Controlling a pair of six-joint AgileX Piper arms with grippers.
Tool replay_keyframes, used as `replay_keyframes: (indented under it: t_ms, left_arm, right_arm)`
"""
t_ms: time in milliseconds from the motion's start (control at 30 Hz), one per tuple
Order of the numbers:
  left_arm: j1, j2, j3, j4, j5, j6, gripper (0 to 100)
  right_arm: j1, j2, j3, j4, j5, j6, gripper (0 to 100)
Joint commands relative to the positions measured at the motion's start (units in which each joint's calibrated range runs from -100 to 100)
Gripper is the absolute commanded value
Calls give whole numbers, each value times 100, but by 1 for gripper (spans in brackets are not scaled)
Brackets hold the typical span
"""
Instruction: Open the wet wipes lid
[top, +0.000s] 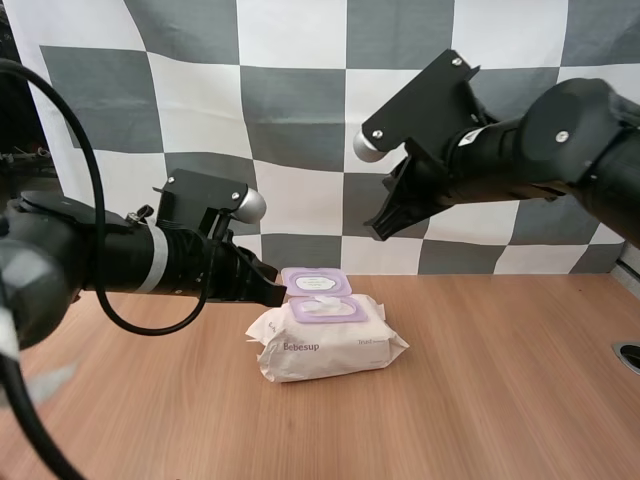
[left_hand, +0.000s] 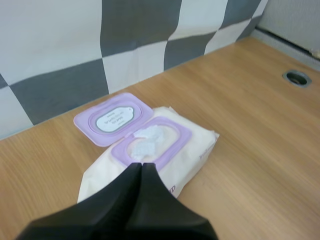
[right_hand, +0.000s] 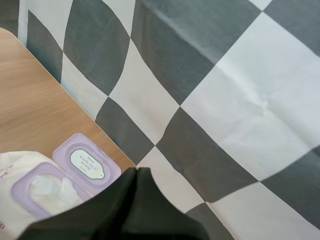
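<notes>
A white pack of wet wipes (top: 325, 346) lies on the wooden table (top: 480, 400). Its purple lid (top: 316, 281) is flipped fully back, flat toward the backdrop, and a wipe shows in the oval opening (top: 327, 309). My left gripper (top: 277, 291) is shut on nothing, its tip just left of the pack's opening. In the left wrist view the shut fingers (left_hand: 142, 167) point at the pack (left_hand: 190, 150), near the purple frame, with the lid (left_hand: 113, 119) lying beyond. My right gripper (top: 383, 226) hangs shut, high above the pack; from it the lid (right_hand: 86, 163) shows below.
A round metal hole (top: 629, 355) sits in the table at the far right edge, also the hole (left_hand: 296, 77) in the left wrist view. Bare wood lies in front of and right of the pack.
</notes>
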Motion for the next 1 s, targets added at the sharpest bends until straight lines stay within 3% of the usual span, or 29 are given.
replay_keyframes:
  t_ms: [0, 200, 333, 467, 600, 767, 867, 967]
  left_arm:
    - [-113, -948, 51, 77, -62, -323, 0]
    - [-683, -2488, 52, 198, -1175, -744, 0]
    - [-877, -3305, 52, 762, -1973, -1372, 0]
    - [-995, -3618, 52, 2638, -3197, -2740, 0]
    - [-1109, -3903, 105, 4722, -4718, -4818, 0]
    - [-1244, -4322, 875, 7242, -5815, -7215, 0]
    - [-1266, -4501, 1580, 8375, -6002, -7966, 0]
    - [-1266, -4682, 2281, 8936, -6199, -8357, 0]
  right_arm:
    - [-71, -1846, -5, 3, 473, 102, 0]
    - [-166, -3288, 267, -34, 1115, 114, 0]
    - [-166, -4396, 795, -13, 1008, 182, 0]
    - [-146, -5378, 1441, -39, 287, 536, 0]
    - [-184, -5378, 1725, -380, 61, 1308, 0]
    - [-321, -5378, 2256, -552, -863, 1596, 0]
    - [-407, -5378, 2697, -410, -1233, 1807, 0]
    - [-462, -5378, 3107, -255, -1541, 1787, 0]
